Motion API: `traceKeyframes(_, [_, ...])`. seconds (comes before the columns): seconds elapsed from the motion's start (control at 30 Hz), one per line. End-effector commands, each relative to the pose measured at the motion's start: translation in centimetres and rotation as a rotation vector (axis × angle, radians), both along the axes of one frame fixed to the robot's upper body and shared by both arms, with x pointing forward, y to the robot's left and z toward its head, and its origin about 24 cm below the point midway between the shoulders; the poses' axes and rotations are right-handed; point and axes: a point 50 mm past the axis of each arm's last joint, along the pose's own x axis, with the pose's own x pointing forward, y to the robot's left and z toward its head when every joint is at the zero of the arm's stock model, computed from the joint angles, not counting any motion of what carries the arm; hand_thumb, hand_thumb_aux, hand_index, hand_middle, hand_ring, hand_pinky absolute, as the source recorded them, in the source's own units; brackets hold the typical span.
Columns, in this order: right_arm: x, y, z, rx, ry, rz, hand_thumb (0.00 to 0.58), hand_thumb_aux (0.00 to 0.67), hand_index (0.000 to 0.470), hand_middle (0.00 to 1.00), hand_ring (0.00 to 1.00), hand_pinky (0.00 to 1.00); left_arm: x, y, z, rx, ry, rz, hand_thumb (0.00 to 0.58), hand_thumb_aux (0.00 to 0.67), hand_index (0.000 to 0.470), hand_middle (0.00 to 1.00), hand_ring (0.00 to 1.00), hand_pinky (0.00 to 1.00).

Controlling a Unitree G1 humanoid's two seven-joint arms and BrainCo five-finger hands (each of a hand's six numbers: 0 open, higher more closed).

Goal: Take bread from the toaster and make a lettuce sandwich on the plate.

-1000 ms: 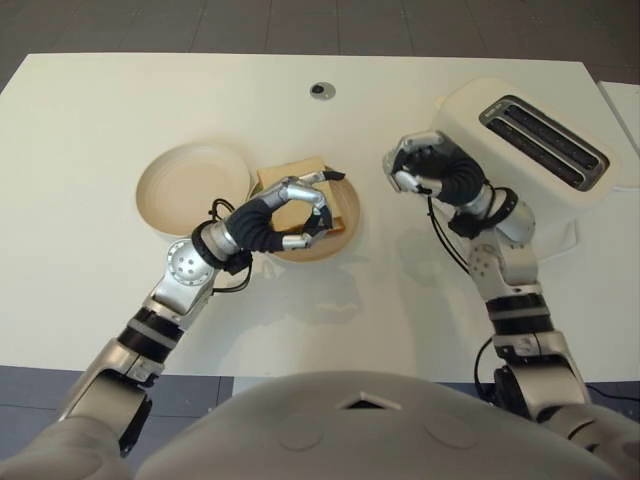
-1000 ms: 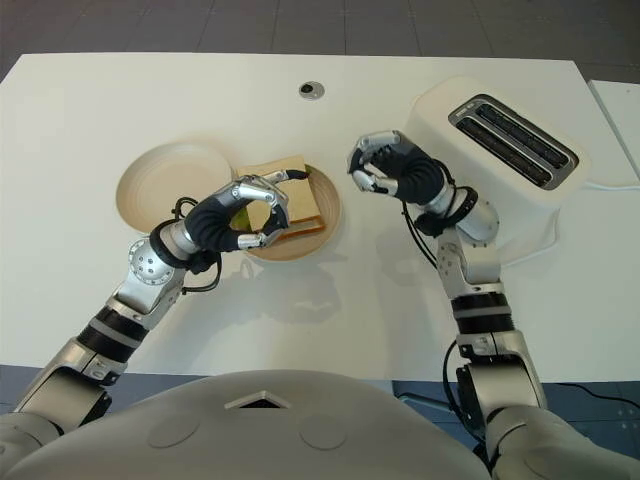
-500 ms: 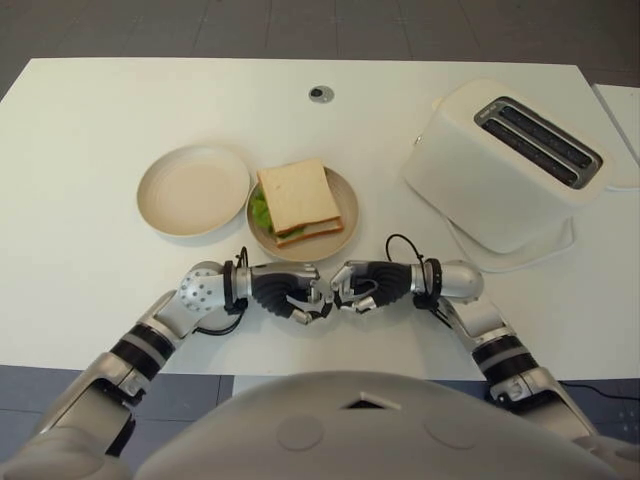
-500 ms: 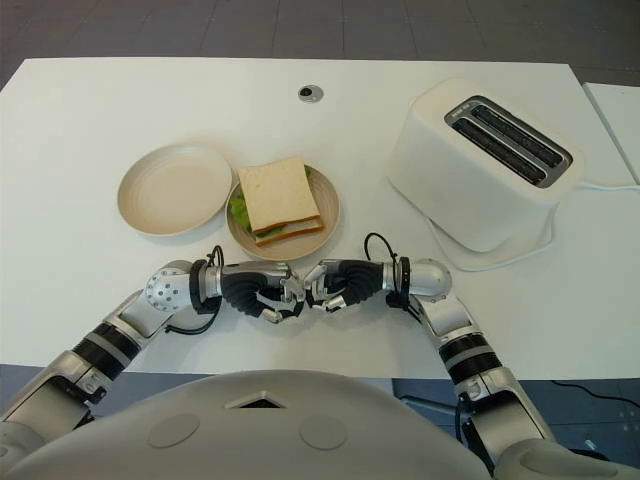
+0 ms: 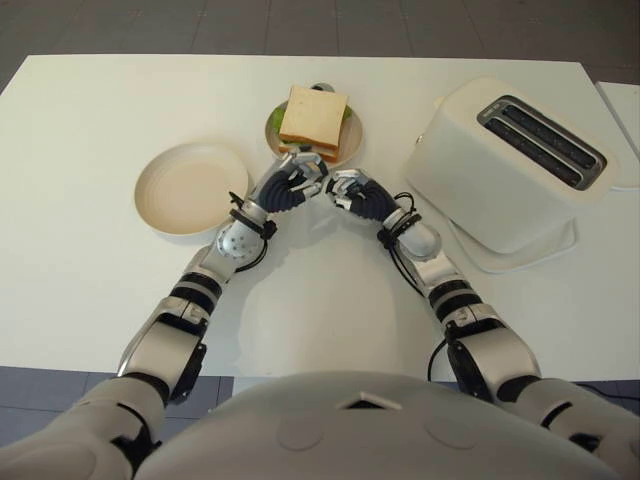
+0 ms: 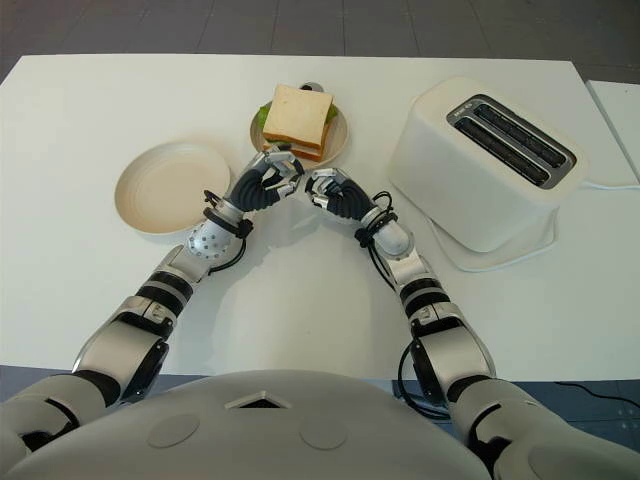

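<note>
The lettuce sandwich [image 5: 313,113] sits assembled on its plate [image 5: 354,140], upper centre. The left hand [image 5: 290,185] and right hand [image 5: 350,190], fingers curled around nothing, meet at its near rim. The task looks finished; next, withdraw both hands without nudging the plate.

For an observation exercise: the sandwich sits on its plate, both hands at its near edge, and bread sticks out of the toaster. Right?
No: the left eye view shows the toaster with empty slots. The sandwich sits on its plate, left hand and right hand at its near edge.
</note>
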Motion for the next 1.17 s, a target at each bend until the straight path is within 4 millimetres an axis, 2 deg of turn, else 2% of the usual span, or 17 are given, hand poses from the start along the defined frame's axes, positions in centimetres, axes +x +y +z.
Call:
traceKeyframes(0.03, [0.4, -2.8, 4.3, 0.349, -0.101, -0.066, 0.456, 0.36, 0.253, 1.0, 1.0, 1.0, -0.6, 2.2, 3.8, -0.367, -0.071, -0.004, 0.0, 0.0, 0.0, 0.96, 0.96, 0.96])
traceKeyframes(0.07, [0.0, -3.4, 5.5, 0.418, -0.131, -0.049, 0.212, 0.137, 0.096, 0.96, 0.96, 0.96, -0.9, 2.7, 4.8, -0.439, -0.085, -0.028, 0.0, 0.0, 0.0, 0.74, 0.74, 0.74])
traceKeyframes(0.1, [-0.3, -3.8, 6.5, 0.462, -0.15, -0.028, 0.0, 0.0, 0.0, 0.82, 0.82, 0.82, -1.2, 3.0, 5.5, -0.48, -0.092, -0.057, 0.0, 0.0, 0.0, 0.26, 0.26, 0.26])
traceKeyframes(0.13, [-0.7, -4.2, 7.2, 0.491, -0.164, -0.008, 0.0, 0.0, 0.0, 0.53, 0.53, 0.53, -1.5, 3.3, 6.0, -0.503, -0.096, -0.081, 0.0, 0.0, 0.0, 0.0, 0.0, 0.0])
traceKeyframes(0.23, [-1.8, -4.6, 8.5, 0.519, -0.182, 0.04, 0.0, 0.0, 0.0, 0.0, 0.0, 0.0, -2.2, 3.8, 6.7, -0.507, -0.087, -0.14, 0.0, 0.0, 0.0, 0.0, 0.0, 0.0])
traceKeyframes(0.5, [-3.3, -4.1, 8.7, 0.481, -0.173, 0.099, 0.0, 0.0, 0.0, 0.0, 0.0, 0.0, -3.0, 4.2, 6.4, -0.457, -0.063, -0.192, 0.0, 0.0, 0.0, 0.0, 0.0, 0.0])
traceKeyframes(0.87, [-3.1, -3.4, 8.5, 0.434, -0.185, 0.098, 0.0, 0.0, 0.0, 0.0, 0.0, 0.0, -2.7, 3.0, 5.1, -0.377, -0.027, -0.201, 0.0, 0.0, 0.0, 0.0, 0.0, 0.0])
traceKeyframes(1.17, [-3.4, -2.9, 9.3, 0.398, -0.233, 0.09, 0.0, 0.0, 0.0, 0.0, 0.0, 0.0, -2.6, 2.5, 5.1, -0.401, -0.027, -0.237, 0.0, 0.0, 0.0, 0.0, 0.0, 0.0])
